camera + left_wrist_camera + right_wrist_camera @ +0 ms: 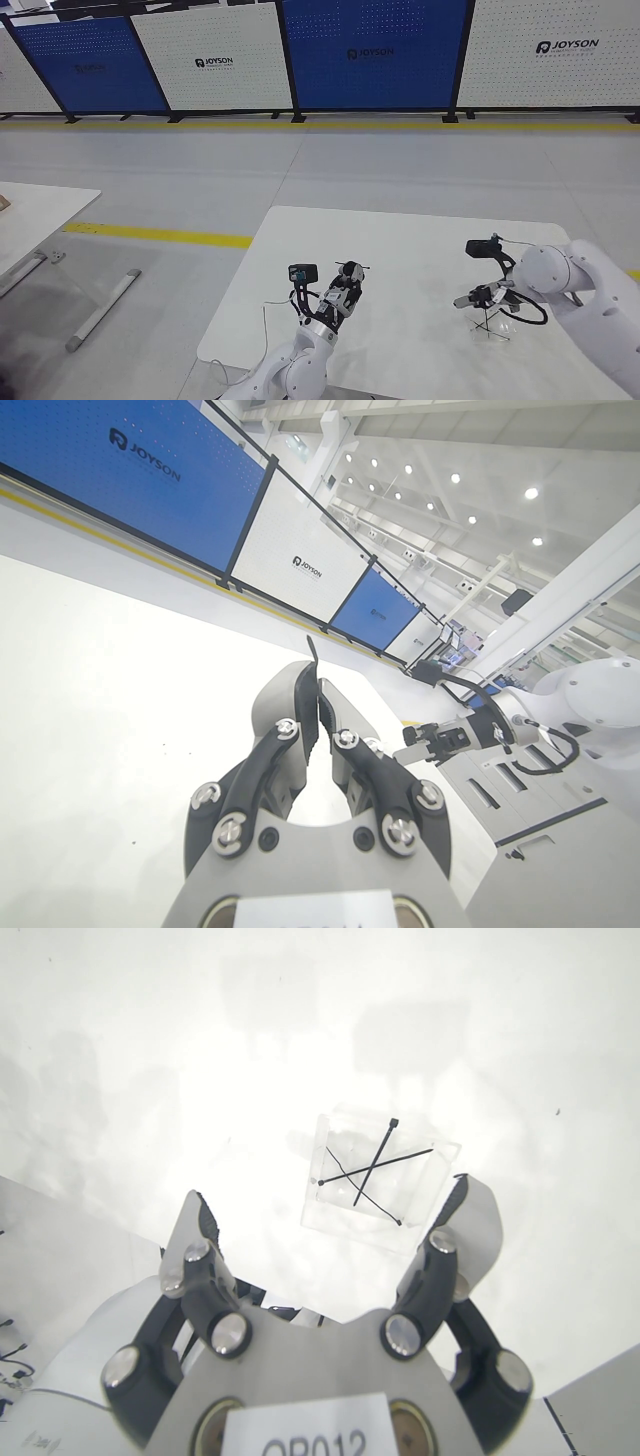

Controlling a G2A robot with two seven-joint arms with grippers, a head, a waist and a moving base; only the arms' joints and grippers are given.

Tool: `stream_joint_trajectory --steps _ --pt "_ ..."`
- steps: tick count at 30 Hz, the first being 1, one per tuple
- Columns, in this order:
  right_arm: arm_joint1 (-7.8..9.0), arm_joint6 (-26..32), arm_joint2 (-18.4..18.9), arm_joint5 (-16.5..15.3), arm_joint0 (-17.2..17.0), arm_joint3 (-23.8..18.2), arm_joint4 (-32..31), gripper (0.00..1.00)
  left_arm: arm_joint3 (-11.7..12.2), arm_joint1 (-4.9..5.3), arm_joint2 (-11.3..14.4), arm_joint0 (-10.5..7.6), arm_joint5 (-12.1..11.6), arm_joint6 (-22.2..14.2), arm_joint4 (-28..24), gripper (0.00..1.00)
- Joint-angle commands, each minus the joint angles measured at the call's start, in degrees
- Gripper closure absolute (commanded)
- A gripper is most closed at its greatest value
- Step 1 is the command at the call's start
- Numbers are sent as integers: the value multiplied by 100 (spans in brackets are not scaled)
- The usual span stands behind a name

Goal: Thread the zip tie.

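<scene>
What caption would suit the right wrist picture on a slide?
Open right gripper hovers above a clear box holding three black zip ties on the white table.

You see blue panels [375,55] and white panels [212,55] along the upper edge; grey floor [300,165] below; a yellow line [160,235] crosses centre left; a side table [40,205] sits far left.
</scene>
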Motion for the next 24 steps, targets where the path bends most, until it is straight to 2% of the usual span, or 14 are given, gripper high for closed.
stream_joint_trajectory --steps 1,10,13,20,21,22,24 --pt "15 0 1 29 -5 -5 -14 0 0 0 0 0 0 0 0 100" --pt "16 -136 0 -23 -88 32 -70 0 0 0 0 0 0 0 0 100" --pt "13 -127 36 79 -100 44 -121 0 0 0 0 0 0 0 0 100" --pt "41 -46 182 59 -162 2 -150 0 0 0 0 0 0 0 0 100" --pt "46 -32 202 53 -174 -5 -153 43 0 0 0 0 0 0 0 100" --pt "51 -14 220 53 -184 -7 -159 50 0 0 0 0 0 0 0 100" --pt "55 0 228 67 -197 8 -177 52 0 0 0 0 0 0 0 100"
